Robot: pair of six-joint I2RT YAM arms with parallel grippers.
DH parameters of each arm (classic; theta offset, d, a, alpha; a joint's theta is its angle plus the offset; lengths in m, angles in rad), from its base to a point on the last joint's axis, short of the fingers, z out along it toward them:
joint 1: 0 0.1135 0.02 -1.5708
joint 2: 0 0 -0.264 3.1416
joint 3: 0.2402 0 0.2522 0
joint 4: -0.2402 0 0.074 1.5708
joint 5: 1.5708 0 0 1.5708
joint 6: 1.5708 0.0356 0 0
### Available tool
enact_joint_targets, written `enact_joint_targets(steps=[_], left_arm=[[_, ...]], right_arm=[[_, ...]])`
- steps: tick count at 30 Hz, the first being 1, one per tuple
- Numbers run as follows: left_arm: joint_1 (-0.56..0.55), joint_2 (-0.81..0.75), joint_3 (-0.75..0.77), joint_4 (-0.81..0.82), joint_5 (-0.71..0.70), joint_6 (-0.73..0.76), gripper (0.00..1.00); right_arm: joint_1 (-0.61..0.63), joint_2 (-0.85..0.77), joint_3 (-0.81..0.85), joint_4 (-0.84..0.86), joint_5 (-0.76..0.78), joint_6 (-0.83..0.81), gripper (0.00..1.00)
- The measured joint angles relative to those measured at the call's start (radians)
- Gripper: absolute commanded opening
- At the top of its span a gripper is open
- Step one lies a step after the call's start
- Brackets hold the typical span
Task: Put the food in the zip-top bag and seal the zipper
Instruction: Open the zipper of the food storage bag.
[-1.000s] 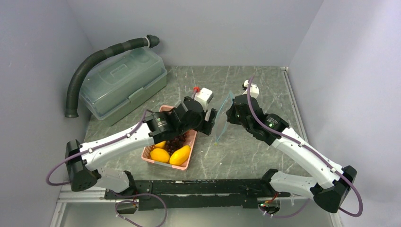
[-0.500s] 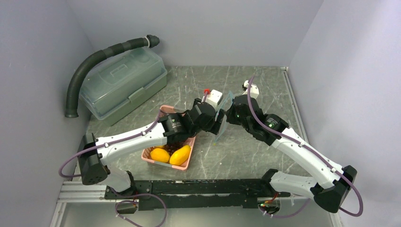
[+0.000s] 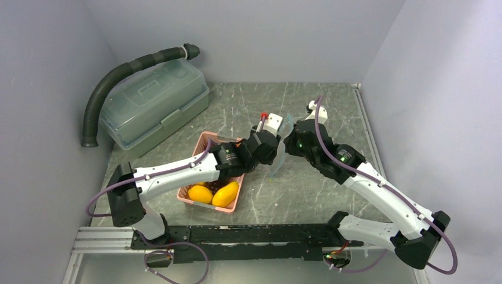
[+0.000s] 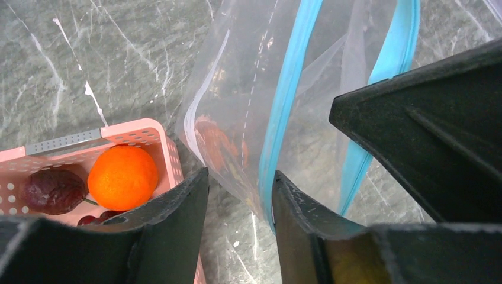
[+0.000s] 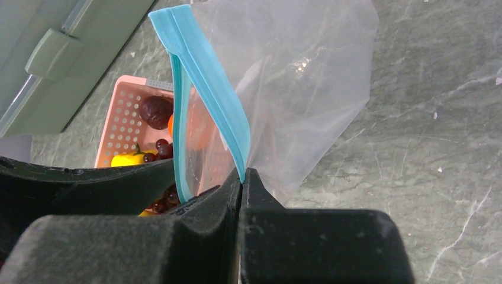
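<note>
Top view: zip-top bag hangs upright mid-table, just right of pink basket. Both grippers' fingertips are hidden by wrists.
Left wrist: left gripper fingers part-way apart, with the bag's edge and zipper between. Orange sits in the basket's corner.
Right wrist: right gripper pinched tight on zipper. Grapes plain to see left of the bag.

- We see the clear zip-top bag upright and floppy, just beside the pink basket.
- Teal zipper is unsealed, strips apart.
- We find the orange, dark reddish-purple fruit, grapes and yellow mangoes all in the basket.
</note>
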Motion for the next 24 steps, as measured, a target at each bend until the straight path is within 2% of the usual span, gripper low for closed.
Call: enact_joint_targets(steps=[7, 11, 24], left_arm=[[-0.005, 0.002, 0.003, 0.011, -0.022, -0.001, 0.29], [-0.011, 0.002, 0.006, 0.016, -0.025, -0.001, 0.0], [-0.016, 0.001, 0.054, 0.011, -0.061, 0.043, 0.0]], right_arm=[[0.0, -0.004, -0.013, 0.0, 0.0, 0.0, 0.0], [0.0, -0.003, -0.023, 0.0, 0.0, 0.0, 0.0], [0.0, -0.01, -0.022, -0.014, -0.003, -0.008, 0.0]])
